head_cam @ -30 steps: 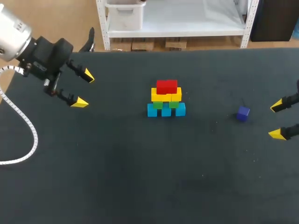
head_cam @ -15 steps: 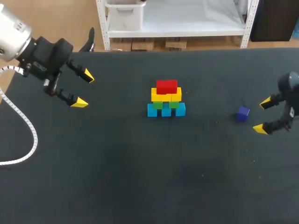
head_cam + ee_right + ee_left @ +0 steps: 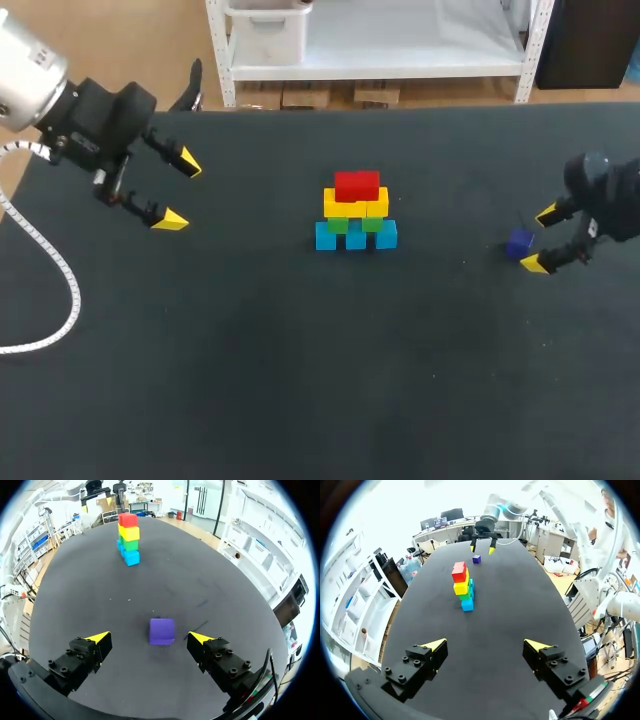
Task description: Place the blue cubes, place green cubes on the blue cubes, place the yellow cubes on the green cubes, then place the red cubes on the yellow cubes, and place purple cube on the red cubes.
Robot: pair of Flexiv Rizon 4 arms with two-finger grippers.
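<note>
Plain matte black table surface (image 3: 300,380). In flat bands from base upward: light blue plastic cubes (image 3: 355,239), green plastic cubes (image 3: 338,226), yellow plastic cubes (image 3: 355,207), red plastic cubes (image 3: 357,185). Lone solid purple plastic cube (image 3: 519,243). Black left gripper (image 3: 181,192) and black right gripper (image 3: 540,238), both tipped bright yellow.

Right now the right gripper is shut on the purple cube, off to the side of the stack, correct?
No: the right gripper is open. The right wrist view shows its fingers spread, neither touching the purple cube, which does sit apart from the stack.
</note>
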